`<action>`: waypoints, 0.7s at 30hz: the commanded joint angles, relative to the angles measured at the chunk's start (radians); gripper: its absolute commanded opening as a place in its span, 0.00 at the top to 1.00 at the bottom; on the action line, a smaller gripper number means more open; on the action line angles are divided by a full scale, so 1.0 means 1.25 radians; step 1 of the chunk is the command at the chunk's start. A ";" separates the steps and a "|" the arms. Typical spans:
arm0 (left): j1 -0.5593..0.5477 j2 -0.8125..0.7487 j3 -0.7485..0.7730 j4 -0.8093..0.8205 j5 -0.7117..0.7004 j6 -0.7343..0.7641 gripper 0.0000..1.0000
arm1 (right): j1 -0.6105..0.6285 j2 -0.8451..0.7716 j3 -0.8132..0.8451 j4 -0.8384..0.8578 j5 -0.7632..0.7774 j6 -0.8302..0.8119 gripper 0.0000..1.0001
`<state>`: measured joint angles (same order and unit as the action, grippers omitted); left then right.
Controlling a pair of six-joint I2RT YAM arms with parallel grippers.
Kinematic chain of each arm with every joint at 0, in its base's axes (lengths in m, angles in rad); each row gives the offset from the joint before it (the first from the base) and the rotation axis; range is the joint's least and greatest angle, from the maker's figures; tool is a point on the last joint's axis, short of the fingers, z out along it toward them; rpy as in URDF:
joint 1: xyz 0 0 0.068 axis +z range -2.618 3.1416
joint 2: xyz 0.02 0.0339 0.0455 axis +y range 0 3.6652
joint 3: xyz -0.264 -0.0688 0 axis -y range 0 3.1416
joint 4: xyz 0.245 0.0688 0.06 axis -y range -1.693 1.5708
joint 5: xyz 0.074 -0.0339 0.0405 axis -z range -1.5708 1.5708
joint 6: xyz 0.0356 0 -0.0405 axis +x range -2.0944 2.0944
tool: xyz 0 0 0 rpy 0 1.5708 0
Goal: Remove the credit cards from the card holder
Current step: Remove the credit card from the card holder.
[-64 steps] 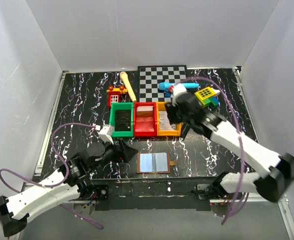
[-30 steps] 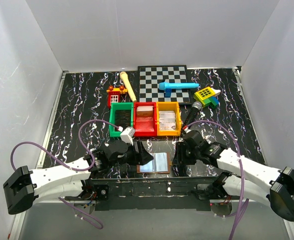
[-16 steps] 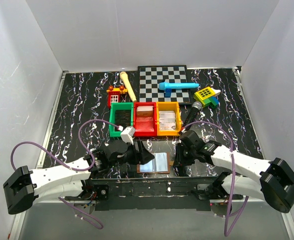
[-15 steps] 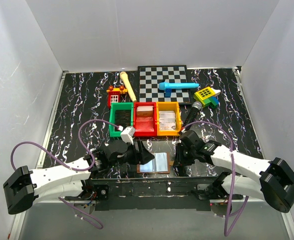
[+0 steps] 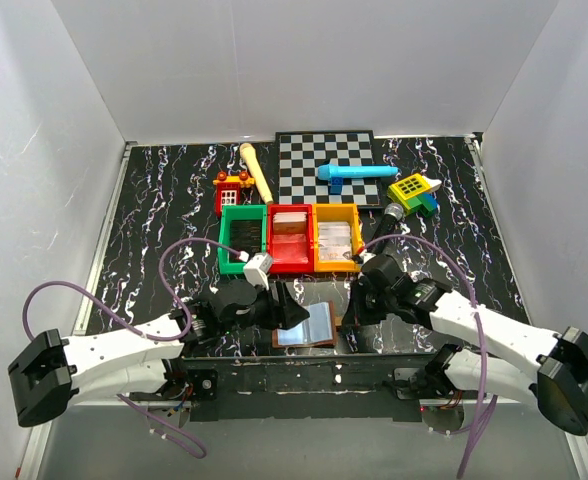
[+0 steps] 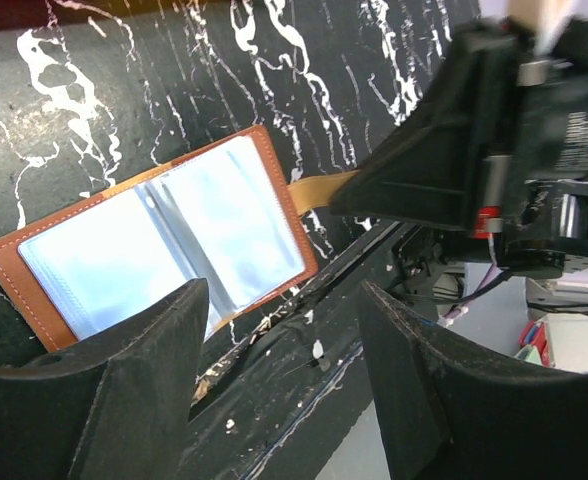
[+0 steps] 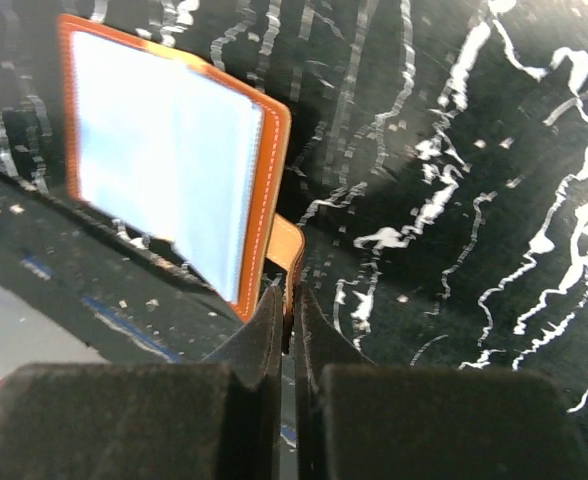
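On the marbled tabletop (image 5: 154, 200), lower centre, the right end effector (image 7: 288, 302) clamped the strap (image 6: 319, 190) of the card holder (image 5: 309, 325), the left end effector (image 6: 279, 295) gaped apart; so thin a pinch risked slipping.

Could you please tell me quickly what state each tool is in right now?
The left tool is open and holds nothing, poised over the card holder.
The right tool is closed on the card holder's strap tab.

Open brown card holder (image 6: 164, 250) on black, white-veined table (image 6: 124, 100) by its edge, pale blue-grey panels up. Tan strap tab (image 6: 319, 190) out from one cover's edge, tip pinched in right gripper (image 6: 342, 205). Left gripper (image 6: 279, 300) spread wide, touching nothing.
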<state>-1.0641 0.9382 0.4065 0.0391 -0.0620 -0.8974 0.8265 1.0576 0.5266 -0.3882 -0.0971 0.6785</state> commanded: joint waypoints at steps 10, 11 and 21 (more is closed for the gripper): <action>-0.004 0.157 0.093 -0.015 0.028 0.074 0.37 | 0.027 -0.061 0.131 -0.070 -0.088 -0.086 0.99; -0.004 0.167 0.102 -0.013 0.031 0.077 0.37 | 0.027 -0.059 0.132 -0.070 -0.089 -0.086 0.99; -0.004 0.267 0.148 -0.001 0.050 0.088 0.37 | 0.040 -0.048 0.125 -0.048 -0.108 -0.080 0.99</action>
<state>-1.0645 1.2472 0.5476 0.0341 -0.0113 -0.8101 0.8669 0.9974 0.6514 -0.4667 -0.2070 0.5934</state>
